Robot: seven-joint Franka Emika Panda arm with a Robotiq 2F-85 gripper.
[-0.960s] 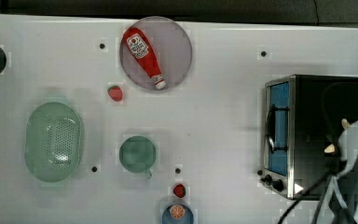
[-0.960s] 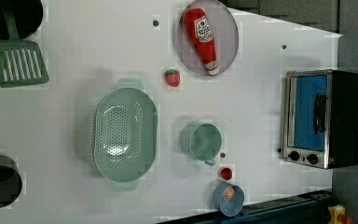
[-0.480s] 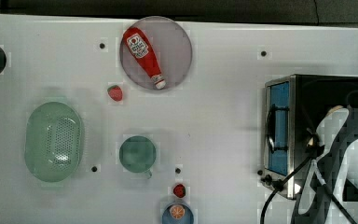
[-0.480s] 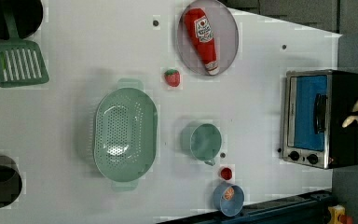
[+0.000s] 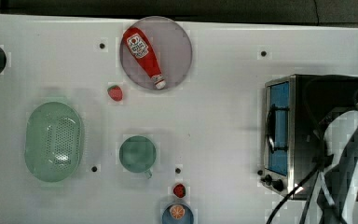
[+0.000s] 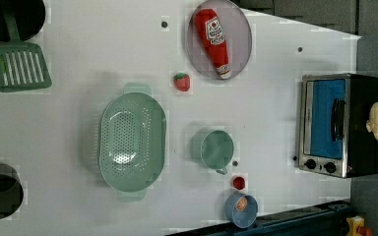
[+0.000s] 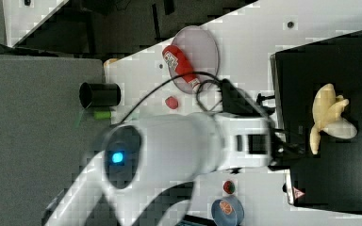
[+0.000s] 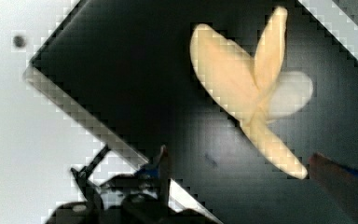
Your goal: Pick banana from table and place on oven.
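Note:
The pale yellow banana [image 7: 327,117] lies on the black top of the oven [image 7: 339,61], part peeled, with its skin flaps spread. In the left view the banana [image 6: 376,120] rests near the oven's [image 6: 325,123] back edge. The wrist view has the banana [image 8: 247,88] lying free on the oven top [image 8: 135,79], and my gripper [image 8: 251,170] is open just beside it, one dark finger on each side and nothing held. In the top view my arm [image 5: 349,154] covers the oven's [image 5: 289,135] rear. The oven stands on the white table [image 5: 223,140].
A ketchup bottle [image 5: 144,53] lies on a grey plate [image 5: 177,42]. A strawberry [image 5: 115,92], a green colander [image 5: 53,140], a green cup [image 5: 137,154], a small red fruit [image 5: 179,190] and a blue bowl [image 5: 177,213] stand on the table. A green spatula [image 6: 19,69] lies at the left view's upper left.
My fingers have opened and let go of the banana, which now rests on the oven top. The arm has shifted slightly over the oven.

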